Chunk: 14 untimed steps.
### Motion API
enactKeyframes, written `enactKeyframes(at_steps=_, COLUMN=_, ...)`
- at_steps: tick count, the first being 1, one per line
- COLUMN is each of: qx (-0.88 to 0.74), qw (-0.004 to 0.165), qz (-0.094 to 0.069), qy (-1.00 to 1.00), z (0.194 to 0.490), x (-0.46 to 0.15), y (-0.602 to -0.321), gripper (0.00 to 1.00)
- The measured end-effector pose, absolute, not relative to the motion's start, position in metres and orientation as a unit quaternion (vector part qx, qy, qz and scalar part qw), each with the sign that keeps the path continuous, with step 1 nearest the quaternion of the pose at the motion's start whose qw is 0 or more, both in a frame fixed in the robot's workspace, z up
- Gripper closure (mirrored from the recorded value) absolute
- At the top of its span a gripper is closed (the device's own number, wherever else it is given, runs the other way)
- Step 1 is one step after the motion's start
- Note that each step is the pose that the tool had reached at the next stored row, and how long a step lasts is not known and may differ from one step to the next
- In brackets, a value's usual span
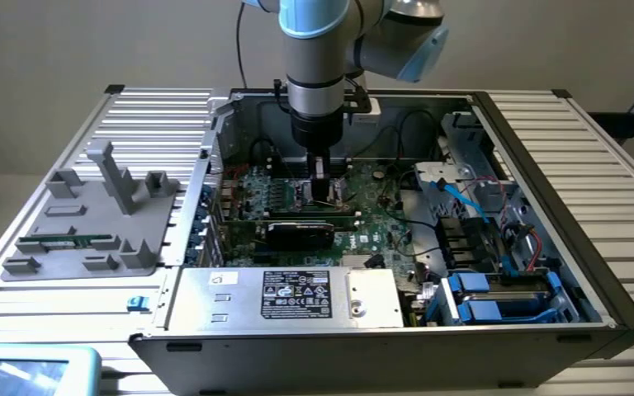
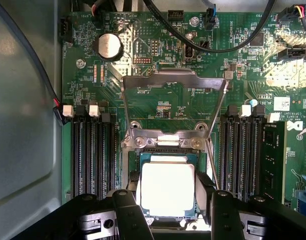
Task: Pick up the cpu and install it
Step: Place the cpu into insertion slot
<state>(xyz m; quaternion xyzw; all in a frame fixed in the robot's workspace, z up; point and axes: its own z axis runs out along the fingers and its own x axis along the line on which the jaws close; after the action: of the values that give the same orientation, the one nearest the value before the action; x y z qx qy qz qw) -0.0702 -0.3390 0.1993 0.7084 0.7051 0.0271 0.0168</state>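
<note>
- We see the pincer (image 2: 171, 184) lowered into the open computer case (image 1: 537, 326), over the far half of the motherboard (image 2: 163, 100).
- Its jaws stand fairly wide, one on each side of the cpu (image 2: 168, 192), and the dark fingertips (image 2: 135, 181) press against two opposite edges of the chip. We read this as a grip on the cpu.
- The cpu lies flat, silver top up, within the socket (image 2: 126, 165). We cannot tell whether it is fully seated or held just above the contacts.
- The socket's metal load plate (image 2: 174, 80) is swung up and open, standing beyond the chip.
- Banks of dark memory slots (image 2: 92, 155) run along both sides of the socket, and a coin cell (image 2: 108, 46) sits near the board's far corner.
- In the exterior view, the case rests mid-tabletop (image 1: 614, 165). A grey fixture (image 1: 86, 223) lies by the tabletop's edge on the exterior view's left, carrying a green memory stick (image 1: 69, 242).
</note>
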Motion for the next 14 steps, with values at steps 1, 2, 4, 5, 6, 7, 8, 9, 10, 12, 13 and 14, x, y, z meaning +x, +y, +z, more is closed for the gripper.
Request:
enactKeyframes(at_steps=1, qx=0.708, qw=0.017, qz=0.027, qy=0.705, z=0.1993, x=-0.0702, y=-0.339, gripper=0.47)
enactKeyframes(at_steps=2, qx=0.708, qw=0.017, qz=0.027, qy=0.705, z=0.1993, x=-0.0702, y=-0.339, gripper=0.47)
enactKeyframes(at_steps=4, qx=0.708, qw=0.017, qz=0.027, qy=0.706, z=0.1993, x=-0.0702, y=-0.339, gripper=0.47)
enactKeyframes(at_steps=5, qx=0.708, qw=0.017, qz=0.027, qy=0.706, z=0.1993, x=-0.0702, y=-0.339, gripper=0.47)
enactKeyframes(at_steps=6, qx=0.708, qw=0.017, qz=0.027, qy=0.706, z=0.1993, x=-0.0702, y=-0.339, gripper=0.47)
enactKeyframes(at_steps=7, qx=0.708, qw=0.017, qz=0.027, qy=0.706, z=0.1993, x=-0.0702, y=-0.339, gripper=0.47)
enactKeyframes(at_steps=8, qx=0.708, qw=0.017, qz=0.027, qy=0.706, z=0.1993, x=-0.0702, y=-0.339, gripper=0.47)
enactKeyframes(at_steps=9, qx=0.708, qw=0.017, qz=0.027, qy=0.706, z=0.1992, x=-0.0702, y=-0.339, gripper=0.47)
enactKeyframes(at_steps=10, qx=0.708, qw=0.017, qz=0.027, qy=0.706, z=0.1992, x=-0.0702, y=-0.339, gripper=0.47)
enactKeyframes(at_steps=12, qx=0.708, qw=0.017, qz=0.027, qy=0.706, z=0.1993, x=-0.0702, y=-0.339, gripper=0.47)
enactKeyframes(at_steps=13, qx=0.708, qw=0.017, qz=0.027, qy=0.706, z=0.1992, x=-0.0702, y=-0.339, gripper=0.47)
enactKeyframes(at_steps=14, qx=0.708, qw=0.017, qz=0.027, qy=0.706, z=0.1993, x=-0.0702, y=-0.339, gripper=0.47)
